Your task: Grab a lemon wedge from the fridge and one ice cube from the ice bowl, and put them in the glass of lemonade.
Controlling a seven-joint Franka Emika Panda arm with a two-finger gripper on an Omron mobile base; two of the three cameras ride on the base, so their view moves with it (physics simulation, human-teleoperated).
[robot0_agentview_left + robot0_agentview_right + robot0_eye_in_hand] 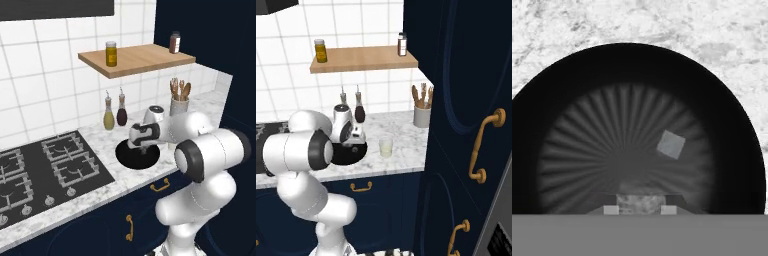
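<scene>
The gripper [640,204] hangs low over the black ice bowl [572,90], its two finger tips [611,210] drawn close and clenched on a pale, mottled ice cube [640,202] held between them at the bottom of the hand view. A second ice cube [671,144] lies loose on the ribbed floor of the bowl, turned cornerwise like a diamond. The bowl sits on the marble counter [100,134], and the glass of lemonade [386,147] stands upright just beside it.
</scene>
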